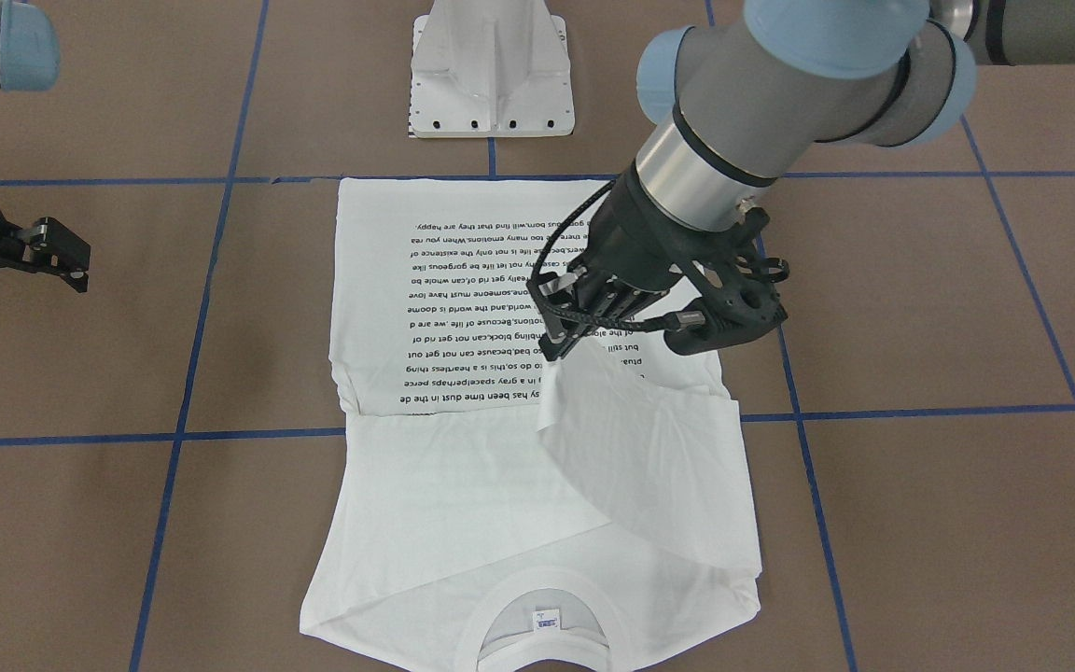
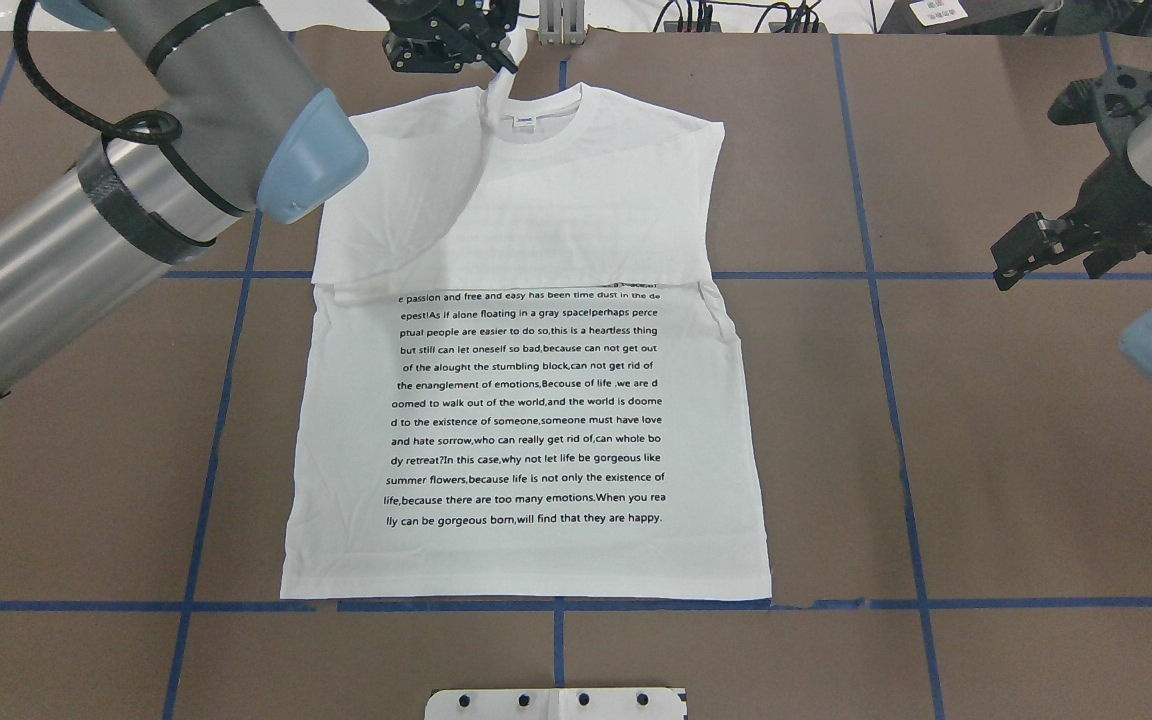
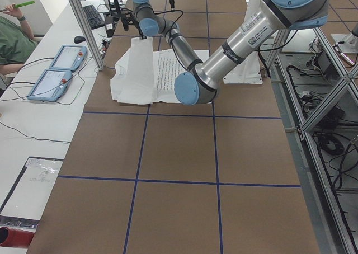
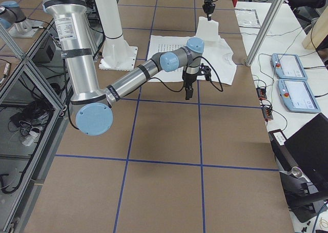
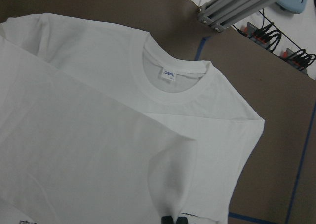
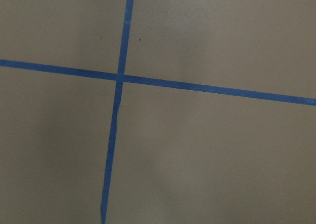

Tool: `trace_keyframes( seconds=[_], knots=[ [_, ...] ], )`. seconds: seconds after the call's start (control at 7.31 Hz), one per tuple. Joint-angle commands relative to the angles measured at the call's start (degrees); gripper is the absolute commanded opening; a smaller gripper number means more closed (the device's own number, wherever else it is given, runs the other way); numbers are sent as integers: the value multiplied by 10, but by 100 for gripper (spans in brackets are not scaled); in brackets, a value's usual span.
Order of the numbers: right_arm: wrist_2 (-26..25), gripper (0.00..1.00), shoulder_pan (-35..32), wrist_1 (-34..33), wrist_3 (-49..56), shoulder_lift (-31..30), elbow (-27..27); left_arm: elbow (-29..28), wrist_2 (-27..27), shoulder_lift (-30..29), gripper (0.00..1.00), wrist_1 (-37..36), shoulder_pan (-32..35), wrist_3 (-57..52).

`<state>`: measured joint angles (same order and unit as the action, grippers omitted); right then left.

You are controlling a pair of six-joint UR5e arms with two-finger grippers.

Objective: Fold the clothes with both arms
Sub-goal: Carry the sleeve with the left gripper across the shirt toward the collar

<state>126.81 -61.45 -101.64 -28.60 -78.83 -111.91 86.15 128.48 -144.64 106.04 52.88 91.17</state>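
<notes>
**Writing.** The T-shirt [image 2: 536, 400] lay flat, front up, at the middle of the brown table [image 2: 986, 450], with its collar [image 5: 148, 88] on the operators' side. The printed text [image 2: 526, 405] was in black. Legible lines included "but still can let oneself so bad,because can not get out", "summer flowers,because life is not only the existence of" and, last, "lly can be gorgeous born,will find that they are happy." The neck label [image 5: 169, 74] carried small blue print, too fine to read. A sticker [image 3: 256, 26] on the near arm bore a code and characters, also unreadable.

**Grippers.** The left gripper [image 1: 553, 355] was above the shirt, its jaws pinched together on the end of a sleeve [image 1: 649, 457]. The sleeve hung from the jaws in a slack diagonal down towards the collar. The right gripper [image 1: 63, 254] stood well apart from the garment over bare table, jaws parted and holding nothing.

**Differences between views.**
- The overhead view gave the text upright and nearly complete; the front-facing view showed it inverted and partly hidden by the left arm.
- Only the left wrist view showed the label and ribbed collar closely.
- The right wrist view showed only a crossing of blue tape [image 6: 118, 77].
- Each side view showed two control pendants [image 3: 56, 69] on the adjoining bench.
- The white pedestal base [image 1: 491, 84] appeared only in part in the overhead view.
</notes>
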Motion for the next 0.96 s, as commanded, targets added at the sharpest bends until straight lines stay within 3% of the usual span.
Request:
trace_keyframes(
  seconds=[0.0,0.27,0.55,0.82],
  knots=[
    [0,100,-1,0,-1,-2,2,-3,-4,-21,0,4,-28,45],
    [-1,100,0,0,-8,3,8,-29,-38,-21,0,33,-59,53],
    [-1,100,1,0,-8,8,14,-100,-83,-21,0,127,-97,90],
    [-1,100,1,0,-8,9,16,-104,-122,-21,0,127,-153,89]
  ],
)
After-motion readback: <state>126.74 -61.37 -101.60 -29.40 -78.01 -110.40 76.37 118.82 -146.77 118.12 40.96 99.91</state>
